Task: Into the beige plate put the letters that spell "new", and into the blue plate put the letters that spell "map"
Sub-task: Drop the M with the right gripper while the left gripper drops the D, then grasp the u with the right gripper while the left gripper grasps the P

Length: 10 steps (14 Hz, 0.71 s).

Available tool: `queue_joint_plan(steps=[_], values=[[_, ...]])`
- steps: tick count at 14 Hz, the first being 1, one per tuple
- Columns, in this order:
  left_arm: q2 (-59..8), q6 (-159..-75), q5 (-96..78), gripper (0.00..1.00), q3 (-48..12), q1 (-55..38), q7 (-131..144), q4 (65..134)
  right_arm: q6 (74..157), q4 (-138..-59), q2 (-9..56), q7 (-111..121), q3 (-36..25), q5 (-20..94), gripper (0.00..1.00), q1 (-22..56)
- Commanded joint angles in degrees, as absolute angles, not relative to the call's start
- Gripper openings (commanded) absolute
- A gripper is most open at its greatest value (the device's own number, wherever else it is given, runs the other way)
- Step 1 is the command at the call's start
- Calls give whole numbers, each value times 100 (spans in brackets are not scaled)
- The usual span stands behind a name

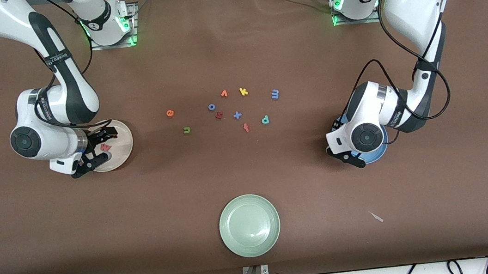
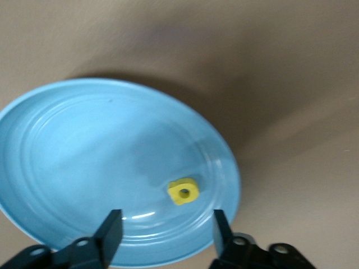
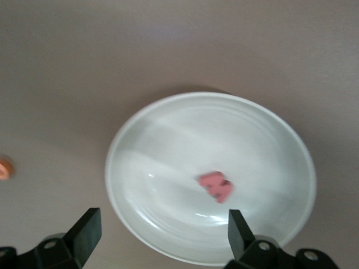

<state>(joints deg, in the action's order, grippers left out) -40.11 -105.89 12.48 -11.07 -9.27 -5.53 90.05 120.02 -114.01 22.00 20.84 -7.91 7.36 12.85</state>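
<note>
1. The pink "w" (image 3: 216, 186) lies flat in the beige plate (image 3: 168, 145), near its middle, free of any grip.
2. The yellow "a" (image 2: 183, 191) lies flat in the blue plate (image 2: 84, 145), off-centre toward the rim, its hole facing up.
3. The orange "e" (image 1: 170, 113) and green "n" (image 1: 186, 130) lie on the table (image 1: 232, 40) at mid-table, toward the right arm's end of the letter cluster.
4. The purple "m" (image 1: 275, 94) lies turned on its side; the teal "p" (image 1: 265, 119) is nearer the camera than it.
5. Between them lie an orange "v" (image 1: 224, 94), yellow "k" (image 1: 243, 92), blue "o" (image 1: 211, 107), a blue cross-shaped letter (image 1: 237, 115), a red "f" (image 1: 246, 128) and another red letter (image 1: 219, 115) too small to read.
6. The right gripper (image 3: 162, 235) hangs over the beige plate, fingers spread wide, empty.
7. The left gripper (image 2: 165, 232) hangs over the blue plate, fingers apart, empty.
8. A green plate (image 1: 238, 240) sits nearest the camera.
9. Black bands on the right arm carry lettering too small to read.
</note>
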Motion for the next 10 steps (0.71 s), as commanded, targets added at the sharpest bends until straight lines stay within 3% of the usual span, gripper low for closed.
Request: queue_joint_plan(steps=[1,6,10], values=[[-3832,-10547,1284,100,-1430,-1046,84,9009,11962,-11426,2039,1269,-529,905,100,1318],[-3998,-10695,1266,100,-1881,-1553,2886,8982,12496,-11461,2109,-41,-71,896,100,1563],[-4280,-11651,758,100,-1899,-2073,4576,9000,12813,-11443,2162,-1509,-79,818,100,2380]])
